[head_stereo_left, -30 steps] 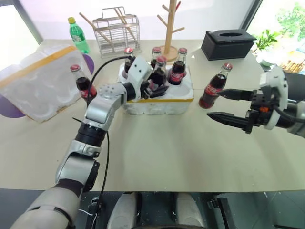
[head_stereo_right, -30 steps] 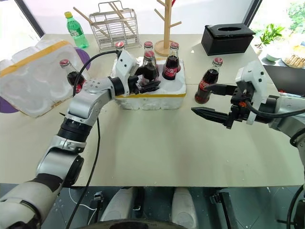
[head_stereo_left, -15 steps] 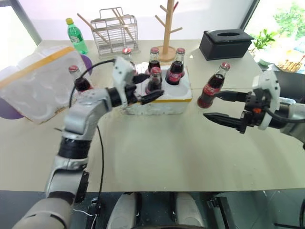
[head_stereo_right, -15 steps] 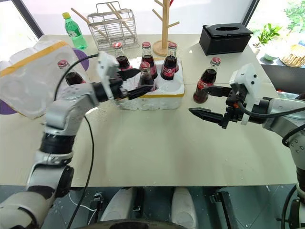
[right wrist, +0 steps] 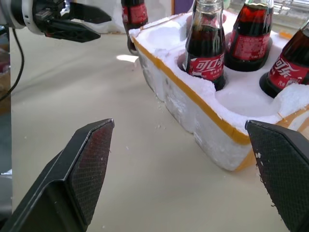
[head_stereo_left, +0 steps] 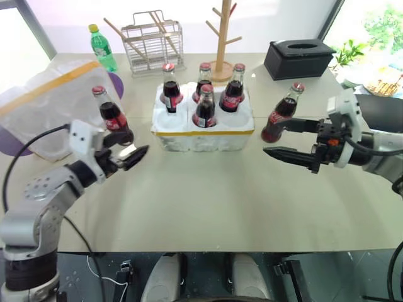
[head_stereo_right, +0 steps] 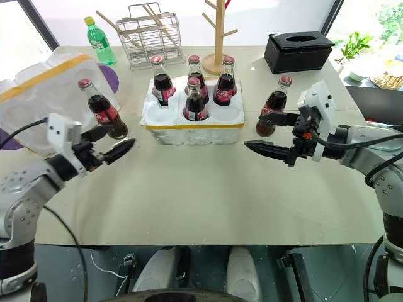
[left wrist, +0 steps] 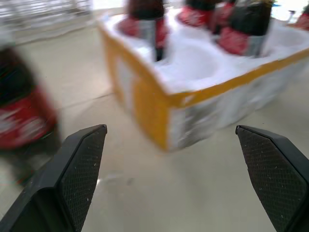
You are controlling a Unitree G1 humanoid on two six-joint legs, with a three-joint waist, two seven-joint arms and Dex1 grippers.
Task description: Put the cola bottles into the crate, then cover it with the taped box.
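The low foam crate (head_stereo_left: 201,133) with a thin yellow band holds several cola bottles, one of them in its front row (head_stereo_left: 204,106). One loose cola bottle (head_stereo_left: 112,115) stands on the table to the left of the crate, in front of the taped box (head_stereo_left: 50,104). My left gripper (head_stereo_left: 129,148) is open and empty, level, just in front of that bottle and not around it. Another loose cola bottle (head_stereo_right: 274,106) stands to the right of the crate. My right gripper (head_stereo_right: 255,131) hangs open and empty beside it, pointing toward the crate (right wrist: 203,121).
Along the far edge stand a green plastic bottle (head_stereo_left: 102,47), a wire rack (head_stereo_left: 153,41), a wooden mug tree (head_stereo_left: 221,38) and a black tissue box (head_stereo_left: 301,58). A purple mat (head_stereo_left: 16,146) lies under the taped box.
My left gripper has drawn back out of the crate, leaving a bottle in its front row, and swung left to the loose bottle by the taped box. The right gripper has stayed put.
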